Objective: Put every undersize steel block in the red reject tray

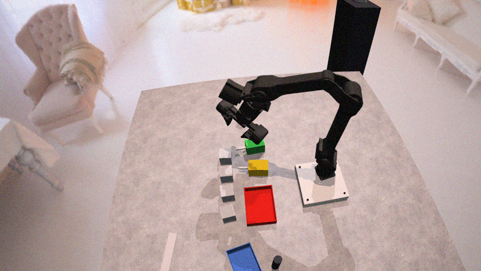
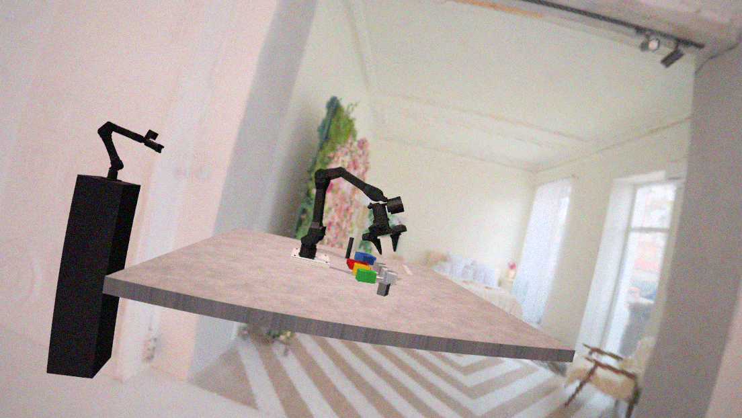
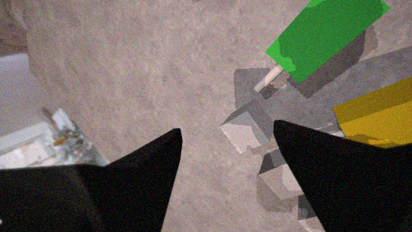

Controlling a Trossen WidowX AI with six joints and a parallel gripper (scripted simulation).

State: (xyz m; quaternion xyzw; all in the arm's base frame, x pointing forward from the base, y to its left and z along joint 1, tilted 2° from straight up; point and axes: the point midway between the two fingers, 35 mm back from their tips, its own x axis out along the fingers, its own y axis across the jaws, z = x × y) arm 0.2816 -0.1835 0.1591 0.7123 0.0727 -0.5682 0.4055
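My gripper (image 1: 235, 130) (image 2: 388, 251) (image 3: 226, 130) is open and empty, tilted downward in the air above the blocks' far end. The green gauge (image 1: 255, 147) (image 2: 365, 276) (image 3: 326, 34) lies on the table, its pin pointing toward the row of blocks. Four steel blocks stand in a row: the farthest block (image 1: 225, 155) (image 3: 243, 135), the second block (image 1: 225, 172) (image 3: 279, 183), the third block (image 1: 226, 191) and the nearest block (image 1: 228, 212). Their bores cannot be made out. The red tray (image 1: 262, 223) (image 2: 351, 264) beside the row is empty.
A yellow gauge-like block (image 1: 258, 167) (image 2: 362, 267) (image 3: 382, 120) with a pin lies between the green gauge and red tray. A dark grey cube (image 2: 383, 288) lies beyond the row. A blue tray (image 1: 242, 259), a black cylinder (image 1: 276, 262) and a pale strip (image 1: 169, 250) lie near the front.
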